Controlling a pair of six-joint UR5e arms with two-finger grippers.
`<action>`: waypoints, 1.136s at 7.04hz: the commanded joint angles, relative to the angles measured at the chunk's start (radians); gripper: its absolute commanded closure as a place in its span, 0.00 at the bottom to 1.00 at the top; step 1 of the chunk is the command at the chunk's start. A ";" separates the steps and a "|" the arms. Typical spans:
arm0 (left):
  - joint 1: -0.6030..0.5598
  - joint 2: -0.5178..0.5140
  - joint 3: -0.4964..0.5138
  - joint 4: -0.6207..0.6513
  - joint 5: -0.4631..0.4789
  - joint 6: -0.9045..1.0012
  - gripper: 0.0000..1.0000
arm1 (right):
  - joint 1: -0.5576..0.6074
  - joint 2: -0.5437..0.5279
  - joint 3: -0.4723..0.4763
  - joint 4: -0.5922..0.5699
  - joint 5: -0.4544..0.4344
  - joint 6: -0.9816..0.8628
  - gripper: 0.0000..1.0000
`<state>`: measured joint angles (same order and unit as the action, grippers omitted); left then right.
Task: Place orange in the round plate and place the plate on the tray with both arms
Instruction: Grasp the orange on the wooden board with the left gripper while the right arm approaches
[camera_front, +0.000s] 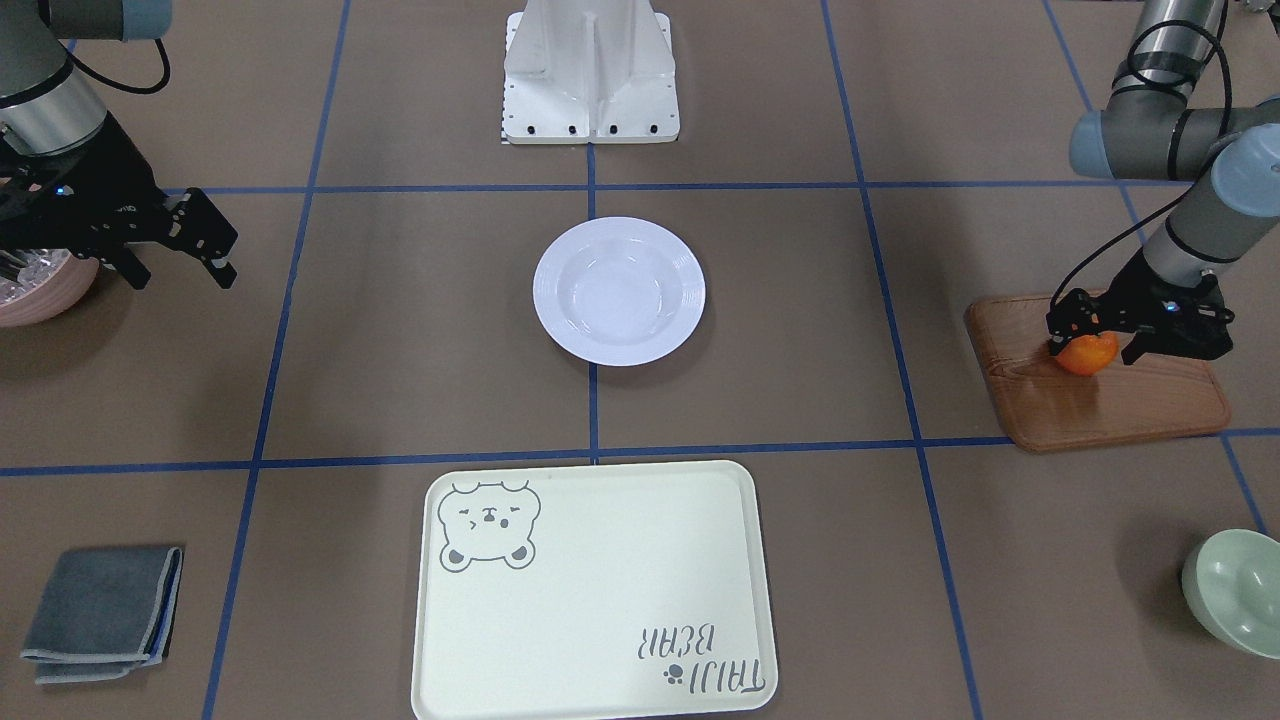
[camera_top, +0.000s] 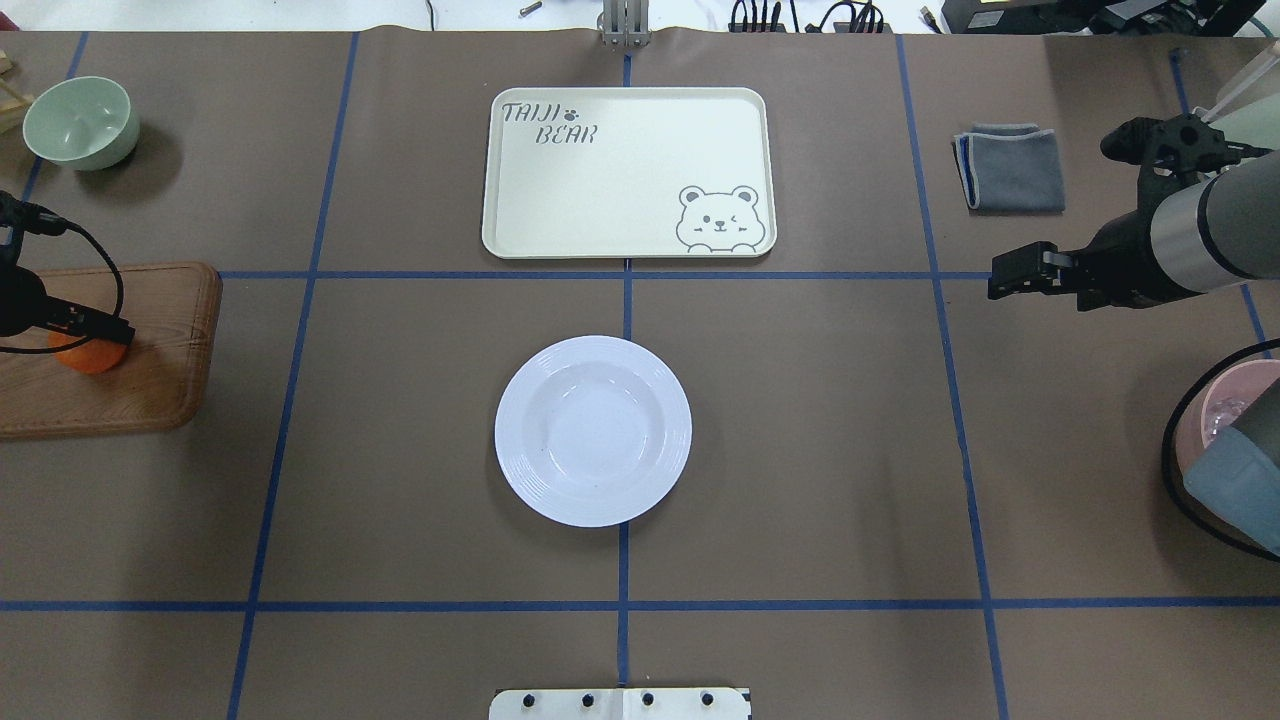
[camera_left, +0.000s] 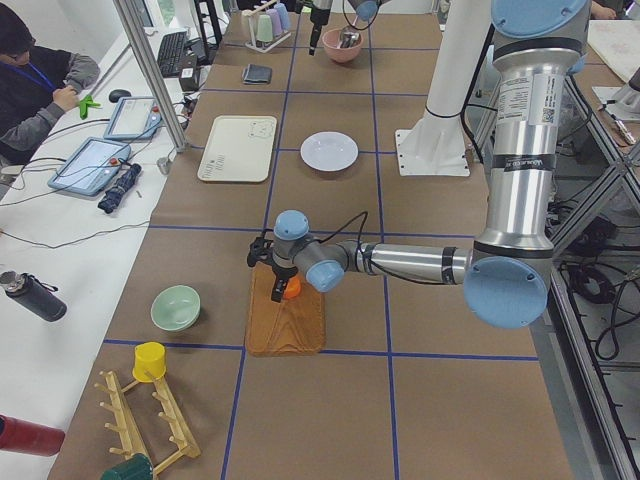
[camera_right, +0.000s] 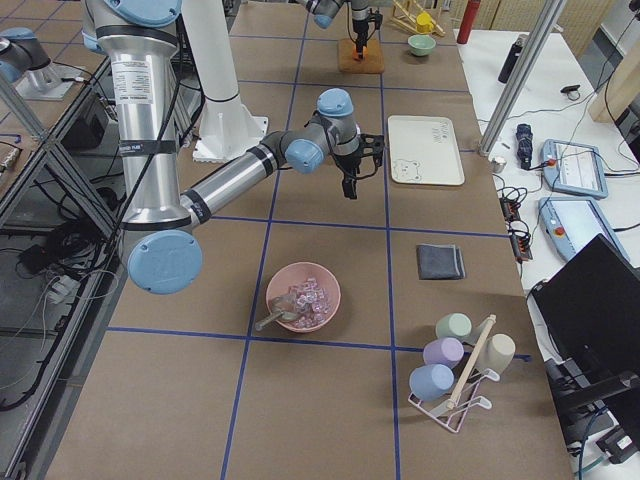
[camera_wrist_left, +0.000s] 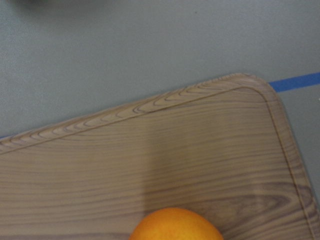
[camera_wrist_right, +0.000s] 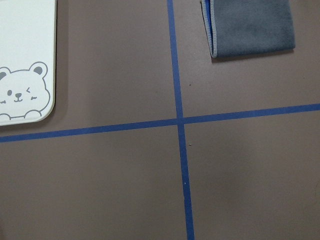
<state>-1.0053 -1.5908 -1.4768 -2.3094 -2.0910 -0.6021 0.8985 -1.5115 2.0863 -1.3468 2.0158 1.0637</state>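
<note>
The orange (camera_front: 1088, 353) rests on the wooden board (camera_front: 1110, 405), with the left gripper (camera_front: 1098, 347) straddling it; its jaws do not pinch it yet. An off-centre squeeze could roll it off the board. The right gripper (camera_front: 178, 272) hangs well away from the board, jaws spread.

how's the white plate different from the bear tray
The round plate is circular; the tray is rectangular with rounded corners. The round plate is plain glossy white, while the tray is cream with a grey bear face and "TAIJI BEAR" lettering. The round plate has a wide ridged rim around a deep well; the tray is flat with a low raised edge. Both are empty.
</note>
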 joint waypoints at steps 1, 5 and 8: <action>0.001 0.012 0.003 -0.036 -0.009 0.001 0.24 | -0.006 0.000 0.000 0.000 -0.008 0.001 0.00; -0.012 -0.006 -0.132 0.079 -0.064 -0.007 1.00 | -0.027 0.023 -0.017 0.012 -0.009 0.004 0.00; 0.002 -0.270 -0.334 0.631 0.064 -0.126 1.00 | -0.171 0.046 -0.045 0.213 -0.194 0.337 0.00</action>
<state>-1.0146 -1.7488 -1.7270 -1.9159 -2.0888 -0.6711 0.7949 -1.4746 2.0462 -1.2087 1.9081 1.2340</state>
